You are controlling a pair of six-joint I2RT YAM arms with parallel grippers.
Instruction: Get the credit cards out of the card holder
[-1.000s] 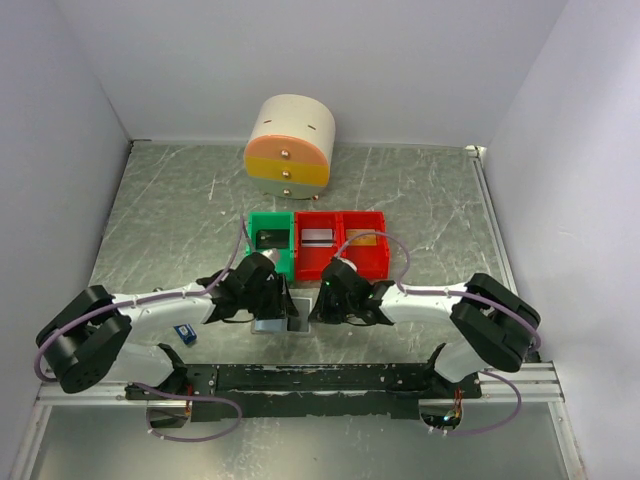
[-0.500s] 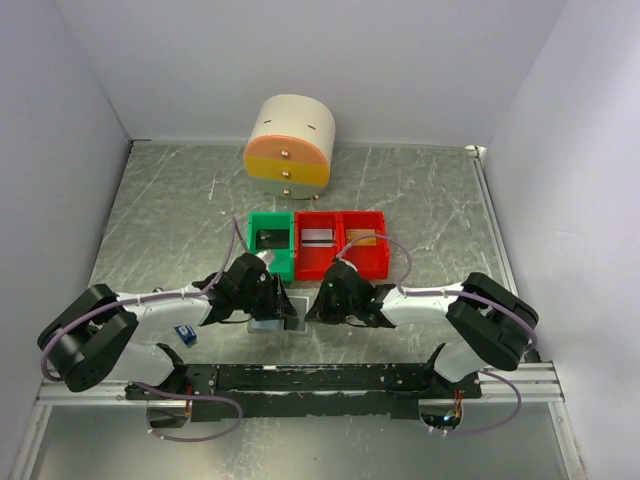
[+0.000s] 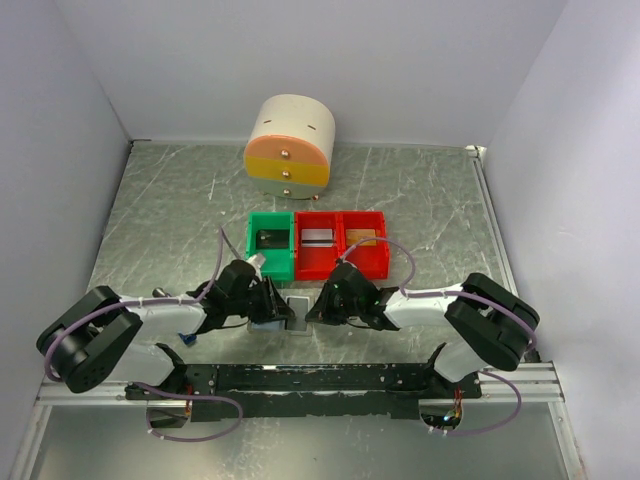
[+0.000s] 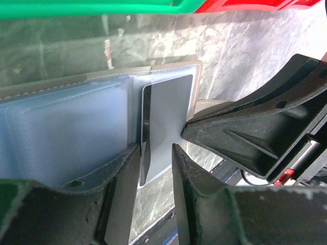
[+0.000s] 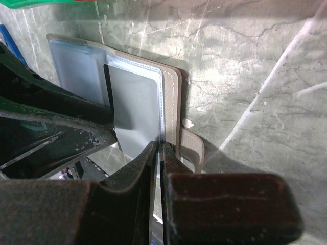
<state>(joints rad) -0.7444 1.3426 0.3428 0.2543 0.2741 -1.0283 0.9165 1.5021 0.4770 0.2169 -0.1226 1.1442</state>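
Silvery credit card (image 4: 166, 115) pokes from the card holder (image 5: 171, 97); my left gripper (image 4: 153, 153) straddles it, jaws parted, while my right gripper (image 5: 159, 149) clamps the holder's edge.

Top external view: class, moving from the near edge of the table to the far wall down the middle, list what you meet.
card holder → middle red bin → round drawer chest

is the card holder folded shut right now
No, the card holder lies spread open, its pale inner pockets facing up.
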